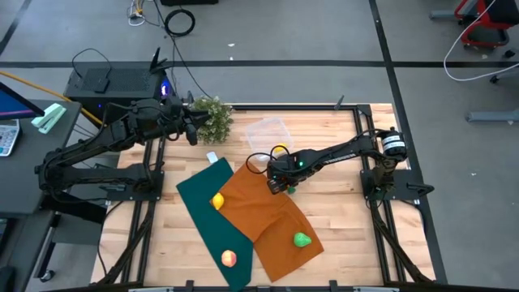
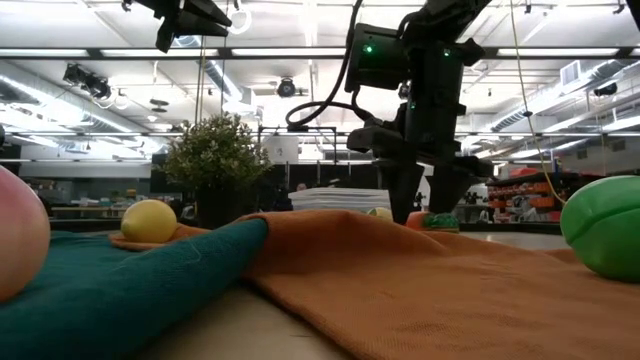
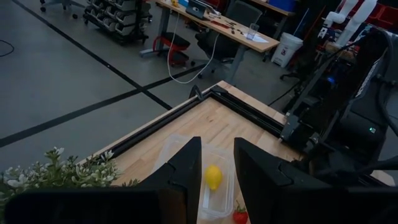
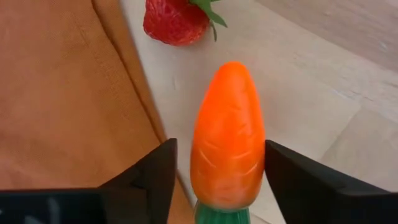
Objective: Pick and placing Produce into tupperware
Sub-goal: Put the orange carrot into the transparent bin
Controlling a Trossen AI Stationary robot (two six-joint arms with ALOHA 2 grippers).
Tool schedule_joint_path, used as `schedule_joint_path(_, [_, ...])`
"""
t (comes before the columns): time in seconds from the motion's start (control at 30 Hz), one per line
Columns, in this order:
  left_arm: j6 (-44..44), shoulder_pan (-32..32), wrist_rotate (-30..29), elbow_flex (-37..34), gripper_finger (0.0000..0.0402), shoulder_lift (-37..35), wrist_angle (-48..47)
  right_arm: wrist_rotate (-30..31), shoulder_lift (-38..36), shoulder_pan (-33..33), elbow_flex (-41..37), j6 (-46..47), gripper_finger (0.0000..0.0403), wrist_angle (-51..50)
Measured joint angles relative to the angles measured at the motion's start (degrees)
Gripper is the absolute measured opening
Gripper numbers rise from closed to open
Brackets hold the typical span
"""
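My right gripper (image 4: 221, 149) is open and low over the table at the orange cloth's far edge (image 1: 280, 182). Its fingers stand on either side of an orange toy carrot (image 4: 227, 134) that lies on the wood. A red strawberry (image 4: 177, 22) lies just beyond the carrot. The clear tupperware (image 1: 268, 130) sits farther back with a yellow lemon (image 3: 213, 177) inside. A second yellow fruit (image 1: 217, 200), a peach-coloured one (image 1: 229, 258) and a green one (image 1: 302, 239) rest on the cloths. My left gripper (image 3: 217, 168) is open, raised by the plant.
An orange cloth (image 1: 259, 211) overlaps a dark green cloth (image 1: 207, 219) across the table's middle. A bushy potted plant (image 1: 212, 118) stands at the far left, beside the left arm. A black cable loops near the tupperware. Bare wood shows to the right of the cloths.
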Motion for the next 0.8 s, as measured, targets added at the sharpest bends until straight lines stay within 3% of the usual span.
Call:
schedule_joint_path(0.33, [0.0,0.0,0.0,0.0,0.0103,0.0,0.0,-0.7,-0.1,0.0,0.0,0.0,0.0134,0.0])
schedule_joint_path(0.8, [0.0,0.0,0.0,0.0,0.0103,0.0,0.0,-2.8,-0.2,0.0,2.9,-0.8,0.0128,-4.2])
